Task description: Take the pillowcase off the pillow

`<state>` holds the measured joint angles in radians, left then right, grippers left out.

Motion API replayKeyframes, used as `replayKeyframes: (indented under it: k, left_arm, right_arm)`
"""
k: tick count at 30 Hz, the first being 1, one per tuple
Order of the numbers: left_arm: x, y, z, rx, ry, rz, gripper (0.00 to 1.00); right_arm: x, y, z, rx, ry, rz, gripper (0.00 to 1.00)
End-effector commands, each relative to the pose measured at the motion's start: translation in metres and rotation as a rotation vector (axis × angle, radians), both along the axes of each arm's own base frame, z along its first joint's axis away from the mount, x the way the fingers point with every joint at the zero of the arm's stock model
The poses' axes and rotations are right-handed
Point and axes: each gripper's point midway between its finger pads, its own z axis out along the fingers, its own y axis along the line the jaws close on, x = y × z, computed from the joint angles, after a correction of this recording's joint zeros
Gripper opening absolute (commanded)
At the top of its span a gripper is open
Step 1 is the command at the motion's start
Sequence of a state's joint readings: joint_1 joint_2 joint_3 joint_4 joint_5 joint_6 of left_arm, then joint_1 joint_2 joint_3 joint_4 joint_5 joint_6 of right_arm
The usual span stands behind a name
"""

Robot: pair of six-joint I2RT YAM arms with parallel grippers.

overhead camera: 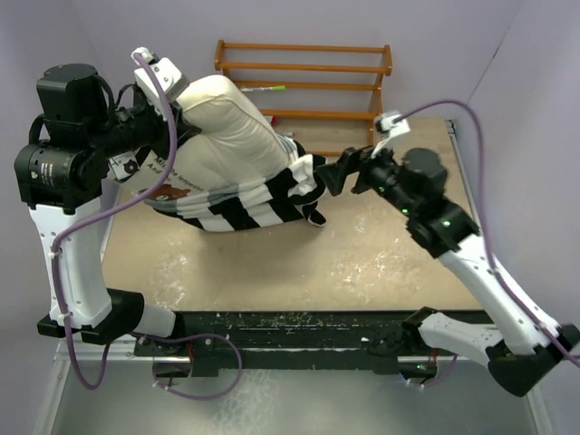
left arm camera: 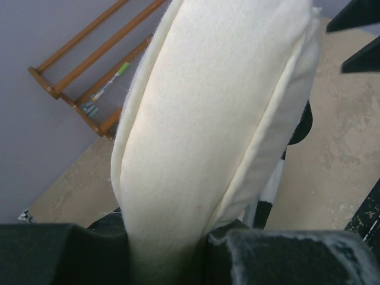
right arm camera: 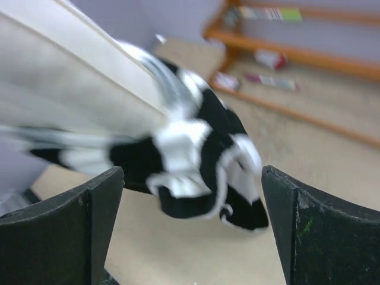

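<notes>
Cream fabric fills most of the left wrist view: the pillow is lifted off the table, its far-left end raised and its lower end sloping down to the right. The left gripper is clenched on that raised end, and in its wrist view the pillow's seamed edge is squeezed between the two dark fingers. Along the pillow's near-left side some dark lettering and a small brown mark show, too small to read.

The pillowcase, in wide black and white stripes, is bunched around the pillow's lower end. It sags beneath the pillow towards the table and gathers to a crumpled tip on the right, so most of the cream cushion is already bare.

The right gripper sits just to the right of that crumpled tip. Its fingers stand wide apart. In the right wrist view the blurred striped tip hangs in the gap between them, clear of both pads, so this gripper grasps nothing.

At the far side of the table stands a wooden rack with a few small items on its shelves
</notes>
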<state>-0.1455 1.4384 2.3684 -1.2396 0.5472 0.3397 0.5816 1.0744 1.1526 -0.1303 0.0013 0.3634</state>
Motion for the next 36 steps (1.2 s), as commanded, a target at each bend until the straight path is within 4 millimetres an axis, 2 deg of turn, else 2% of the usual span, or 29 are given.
replayKeyframes:
  k: [1,5,7,10,12,14,16,20,24,27,28,29,30,31,32,33,34,36]
  left_arm:
    - [-0.006,-0.007,0.041,0.028,-0.231,-0.089,0.0]
    - [-0.011,-0.018,0.033,0.013,-0.198,-0.167,0.0]
    - [-0.017,-0.025,0.03,-0.01,-0.168,-0.218,0.0]
    - [-0.022,-0.034,0.026,-0.058,-0.112,-0.265,0.0]
    - [-0.026,-0.04,0.021,-0.087,-0.07,-0.299,0.0]
    - [-0.03,-0.045,0.015,-0.105,-0.041,-0.336,0.0]
    - [-0.034,-0.048,0.012,-0.115,-0.028,-0.364,0.0]
    - [-0.038,-0.049,0.008,-0.105,-0.02,-0.388,0.0]
    - [-0.04,-0.051,0.006,-0.104,-0.017,-0.404,0.0]
    - [-0.042,-0.052,0.013,-0.121,-0.03,-0.409,0.0]
    - [-0.043,-0.052,0.016,-0.127,-0.036,-0.407,0.09]
    - [-0.045,-0.052,0.018,-0.13,-0.039,-0.404,0.38]
    - [-0.045,-0.049,0.018,-0.126,-0.04,-0.384,0.76]
    - [-0.044,-0.046,0.017,-0.121,-0.038,-0.356,0.97]
    - [-0.04,-0.042,0.012,-0.107,-0.03,-0.319,1.0]
    - [-0.035,-0.037,0.003,-0.085,-0.006,-0.281,1.0]
    - [-0.028,-0.031,-0.013,-0.055,0.034,-0.241,1.0]
    - [-0.016,-0.018,-0.047,-0.003,0.115,-0.164,1.0]
  right_arm:
    - [-0.067,0.007,0.092,-0.019,-0.209,0.301,1.0]
    - [-0.075,0.025,0.145,-0.007,-0.334,0.428,1.0]
    - [-0.074,0.042,0.167,0.014,-0.381,0.513,1.0]
    - [-0.069,0.072,0.189,0.018,-0.425,0.6,1.0]
    - [-0.066,0.098,0.191,-0.014,-0.44,0.645,1.0]
    - [-0.066,0.124,0.185,-0.048,-0.439,0.694,1.0]
    - [-0.064,0.141,0.175,-0.058,-0.418,0.741,1.0]
    - [-0.066,0.158,0.151,-0.063,-0.39,0.843,1.0]
    - [-0.061,0.173,0.109,-0.114,-0.31,0.919,0.99]
    - [-0.057,0.182,0.089,-0.125,-0.26,0.955,0.85]
    - [-0.06,0.184,0.09,-0.106,-0.26,0.971,0.77]
    - [-0.059,0.183,0.095,-0.087,-0.274,0.968,0.66]
    - [-0.052,0.178,0.101,-0.063,-0.282,0.926,0.51]
    - [-0.039,0.168,0.111,-0.024,-0.295,0.865,0.29]
    - [-0.022,0.153,0.121,0.036,-0.292,0.783,0.04]
    - [-0.004,0.134,0.127,0.101,-0.273,0.703,0.0]
    - [0.009,0.112,0.136,0.159,-0.279,0.645,0.0]
    - [0.014,0.082,0.139,0.217,-0.296,0.621,0.0]
